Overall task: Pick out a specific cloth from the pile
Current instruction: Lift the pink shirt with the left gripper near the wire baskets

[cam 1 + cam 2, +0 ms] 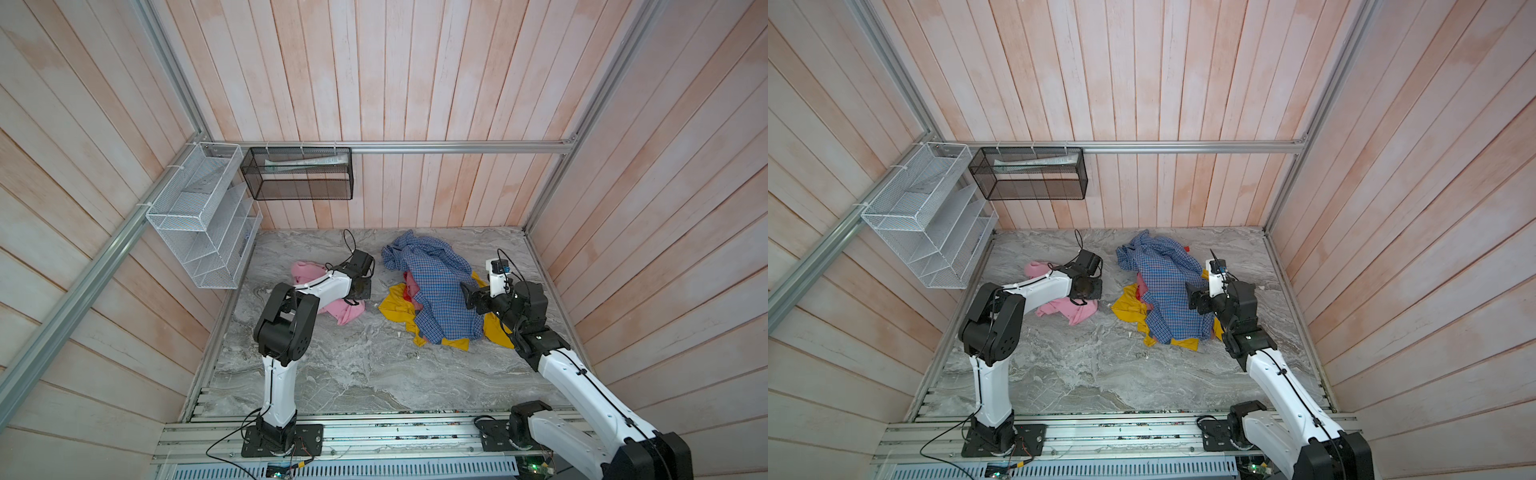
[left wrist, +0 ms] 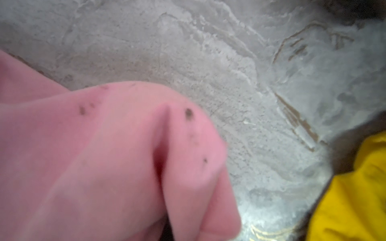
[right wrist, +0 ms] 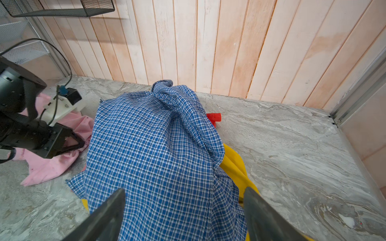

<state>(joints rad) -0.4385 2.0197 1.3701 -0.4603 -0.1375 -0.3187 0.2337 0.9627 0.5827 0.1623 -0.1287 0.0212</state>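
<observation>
Grey marbled worktop [image 1: 353, 374] enclosed by wood-panelled walls. A pink cloth [image 1: 348, 312] lies alone on the left, with the left pincer [image 1: 360, 294] pointing down onto it; its grip cannot be made out. Apart to the right sits a pile [image 1: 444, 324]: a blue checked shirt [image 1: 436, 278] over a mustard-yellow cloth [image 1: 397, 309]. The right pincer [image 1: 468, 296] is at the shirt's right edge.

Both my top views look down from the near edge onto the grey marbled tabletop [image 1: 365, 365]; left wrist sits close over the soft light-pink cloth [image 2: 94, 156], right wrist faces the far plank wall [image 3: 208, 41].
</observation>
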